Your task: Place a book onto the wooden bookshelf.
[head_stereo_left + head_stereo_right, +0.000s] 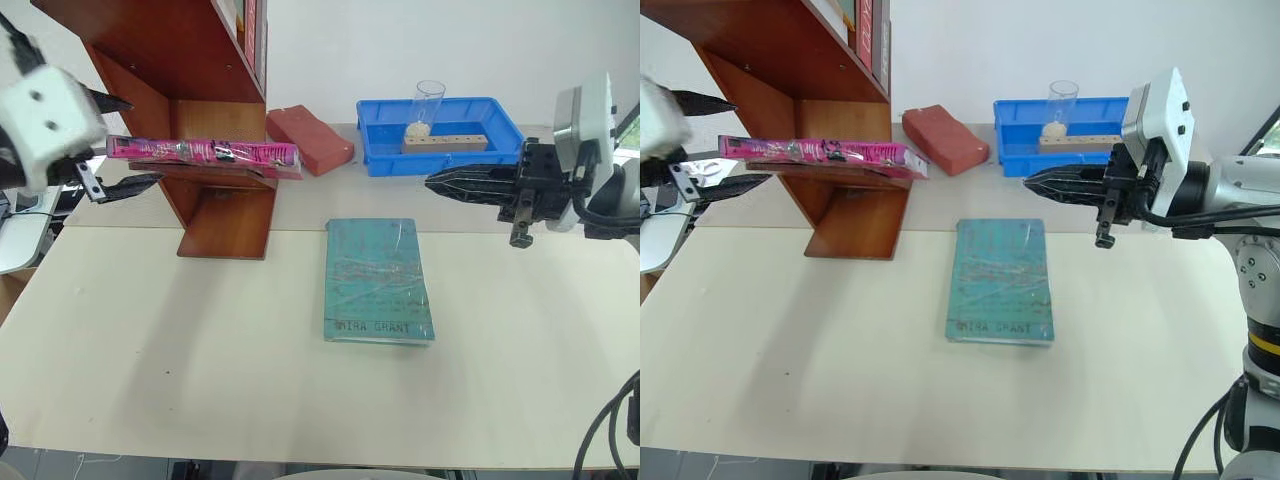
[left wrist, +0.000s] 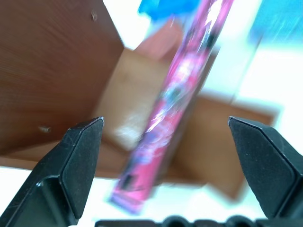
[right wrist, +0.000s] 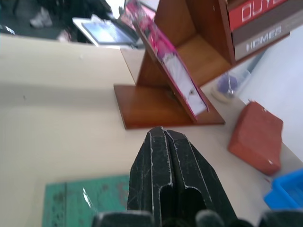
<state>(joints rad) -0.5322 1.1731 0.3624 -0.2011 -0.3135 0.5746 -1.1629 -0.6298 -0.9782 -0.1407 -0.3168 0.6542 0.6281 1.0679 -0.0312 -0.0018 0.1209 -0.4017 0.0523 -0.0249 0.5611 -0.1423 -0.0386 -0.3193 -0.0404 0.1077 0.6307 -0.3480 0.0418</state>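
Release step, by the look of it: the pink book (image 1: 205,152) lies flat on a low shelf of the wooden bookshelf (image 1: 190,90), one end jutting past the shelf's front edge. The left gripper (image 1: 120,143) has its jaws spread wide and empty, one above and one below the book's near end, not touching it; in the left wrist view the book (image 2: 177,101) runs straight ahead between the two fingertips (image 2: 85,156). The right gripper (image 1: 1040,182) has its jaws pressed shut on nothing, well apart from the book and pointing toward it. Judged next: draw the left jaws clear without catching the overhanging end, or nudge the book deeper. Hard to tell: how much of the book the shelf supports. The bookshelf's upper part is cut off. A teal book (image 1: 378,282) lies on the worktop (image 1: 200,350) below the right jaws.
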